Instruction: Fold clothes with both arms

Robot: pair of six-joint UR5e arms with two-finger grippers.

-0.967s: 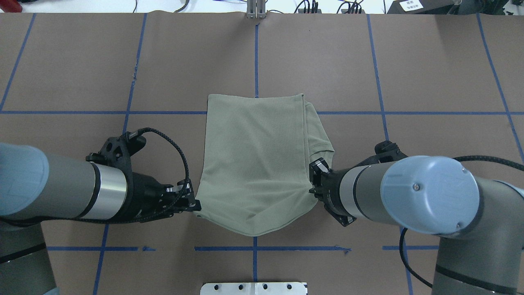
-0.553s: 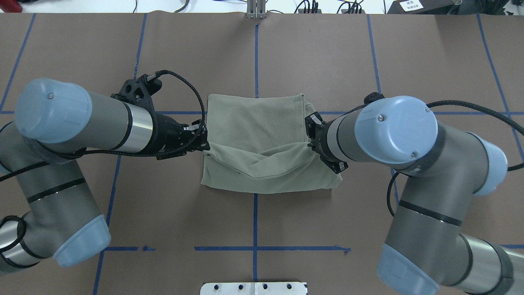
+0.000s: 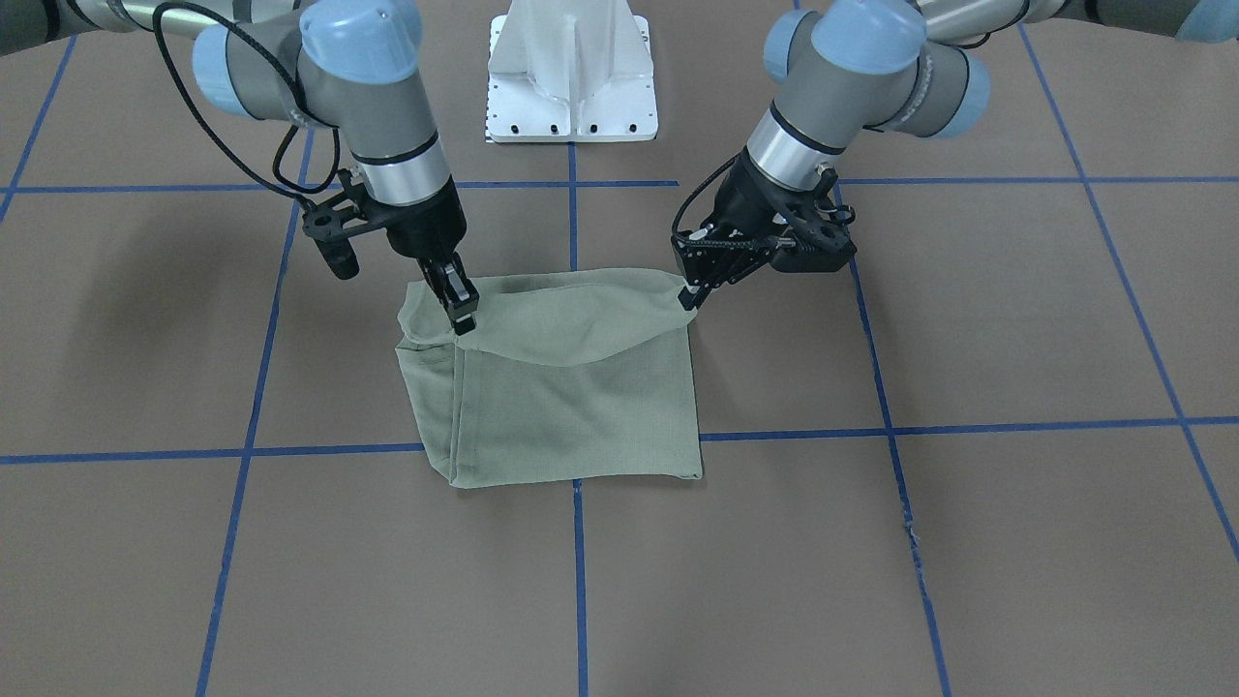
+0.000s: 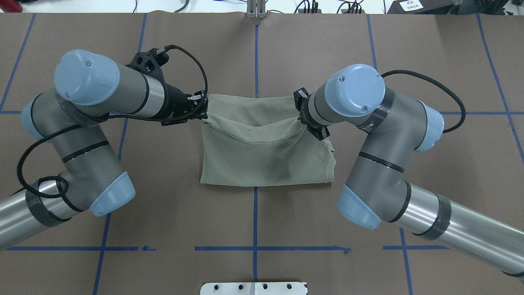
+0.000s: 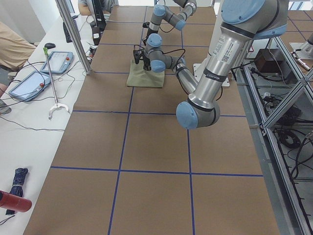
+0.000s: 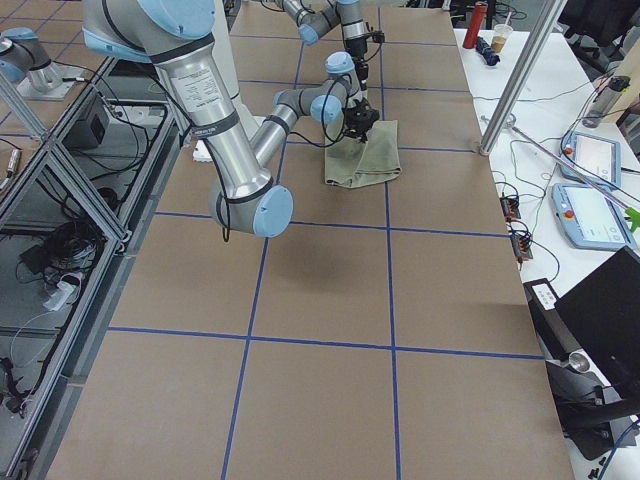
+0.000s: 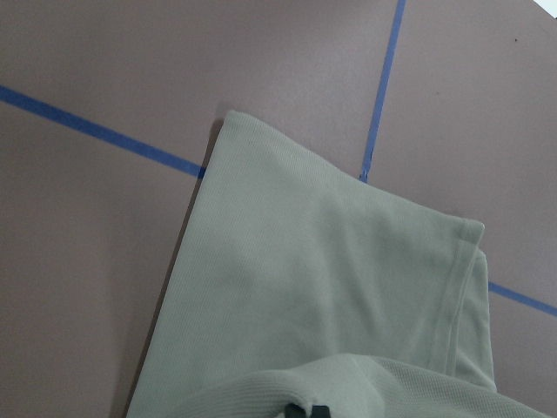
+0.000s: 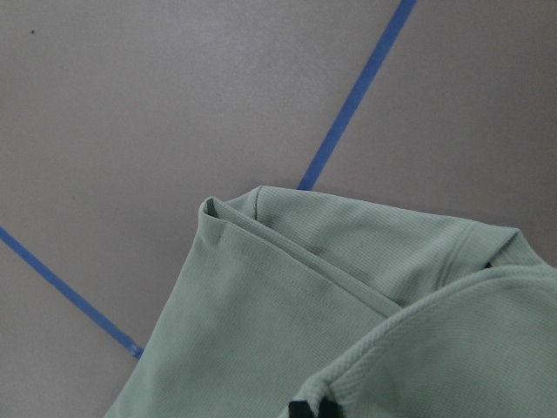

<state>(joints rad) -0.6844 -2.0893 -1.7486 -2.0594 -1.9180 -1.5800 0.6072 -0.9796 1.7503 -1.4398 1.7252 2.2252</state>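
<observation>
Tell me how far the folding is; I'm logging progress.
Done: the sage-green knit shirt is narrowed to a rectangle. In hand: the left pincer and right pincer each grip a corner of its doubled-over edge, sagging above the far half. Left: lay that edge flat and let go.

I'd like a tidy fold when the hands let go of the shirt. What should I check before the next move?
1. Left hand shut on its corner of the shirt: ok.
2. Right hand shut on its corner: ok.
3. Held edge taut between the hands: not ok, it sags in the middle.
4. Held edge lined up over the far hem: cannot tell from these angles.
5. Lower layer flat on the table: ok where it shows.
6. Side edges flush: not ok, folded layers stick out on the robot's right side.
</observation>
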